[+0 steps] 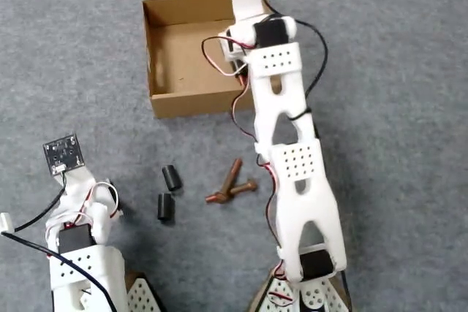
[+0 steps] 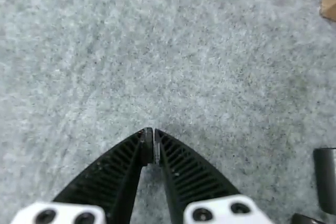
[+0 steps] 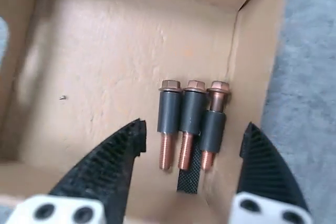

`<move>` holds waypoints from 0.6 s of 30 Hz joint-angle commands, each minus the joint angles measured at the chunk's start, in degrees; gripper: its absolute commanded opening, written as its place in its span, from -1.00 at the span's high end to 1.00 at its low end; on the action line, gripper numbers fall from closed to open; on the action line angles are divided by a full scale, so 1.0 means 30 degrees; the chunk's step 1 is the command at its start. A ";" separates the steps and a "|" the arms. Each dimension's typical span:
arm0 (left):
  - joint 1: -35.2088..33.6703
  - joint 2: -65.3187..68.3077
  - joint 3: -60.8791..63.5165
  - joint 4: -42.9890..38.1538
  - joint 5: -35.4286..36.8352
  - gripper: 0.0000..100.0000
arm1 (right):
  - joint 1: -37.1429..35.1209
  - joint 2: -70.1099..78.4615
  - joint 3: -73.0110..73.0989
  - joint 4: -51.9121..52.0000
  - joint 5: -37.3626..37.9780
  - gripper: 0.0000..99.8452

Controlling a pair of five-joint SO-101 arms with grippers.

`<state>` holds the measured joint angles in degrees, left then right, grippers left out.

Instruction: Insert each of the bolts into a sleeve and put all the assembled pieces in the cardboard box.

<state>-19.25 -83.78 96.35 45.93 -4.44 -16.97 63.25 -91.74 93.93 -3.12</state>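
High view had the right arm (image 1: 281, 107) stretched over the open brown cardboard box (image 1: 197, 101), while two loose copper-coloured metal bolts (image 1: 233, 173) lay touching each other on the grey carpeted table (image 1: 88, 71) near two black cylindrical sleeves (image 1: 170, 177), so I'd say two assemblies were left. Left wrist view showed the left gripper (image 2: 149, 145) pinched closed on nothing above bare table, one sleeve (image 2: 325, 179) nearby. Right wrist view had the right gripper (image 3: 195, 128) spread wide and empty over three sleeved bolts (image 3: 191, 111) lying side by side in the box's corner, so three looked done.
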 commanded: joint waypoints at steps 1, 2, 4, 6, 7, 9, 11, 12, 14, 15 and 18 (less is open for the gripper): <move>-0.0264 -0.0161 0.0029 -0.0176 -0.0088 0.96 | -0.0103 -0.1626 -0.1158 0.2344 0.0059 0.46; -0.0264 -0.0161 0.0029 -0.0176 -0.0088 0.96 | -0.0044 -0.2242 -0.1099 0.2813 0.0029 0.46; -0.0264 -0.0161 0.0029 -0.0176 -0.0088 0.96 | 0.0161 -0.3531 -0.1187 0.2842 0.0029 0.46; -0.0264 -0.0161 0.0029 -0.0234 -0.0088 0.96 | 0.0337 -0.5348 -0.1011 0.2842 0.0029 0.46; -0.0264 -0.0161 0.0029 -0.0234 -0.0088 0.96 | 0.0337 -0.6256 -0.0952 0.2842 0.0029 0.46; -0.0264 -0.0161 0.0059 -0.0234 -0.0088 0.96 | 0.0308 -0.7985 -0.0923 0.2842 0.0029 0.46; -0.0264 -0.0161 0.0059 -0.0234 -0.0088 0.96 | 0.0337 -0.9538 -0.0923 0.2842 0.0059 0.46; -0.0264 -0.0161 0.0059 -0.0234 -0.0088 0.96 | 0.0396 -1.0242 -0.0923 0.2842 0.0059 0.46; -0.0264 -0.0161 0.0059 -0.0264 -0.0088 0.96 | 0.0425 -1.1531 -0.0923 0.2842 0.0088 0.46; -0.0264 -0.0161 0.0059 -0.0264 -0.0088 0.96 | 0.0425 -1.2176 -0.0923 0.2842 0.0088 0.46; -0.0264 -0.0161 0.0059 -0.0264 -0.0088 0.96 | 0.0425 -1.4051 -0.0923 0.2842 0.0088 0.46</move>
<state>-19.25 -83.78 96.35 45.93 -4.44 -16.79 28.35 -92.70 101.32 -3.12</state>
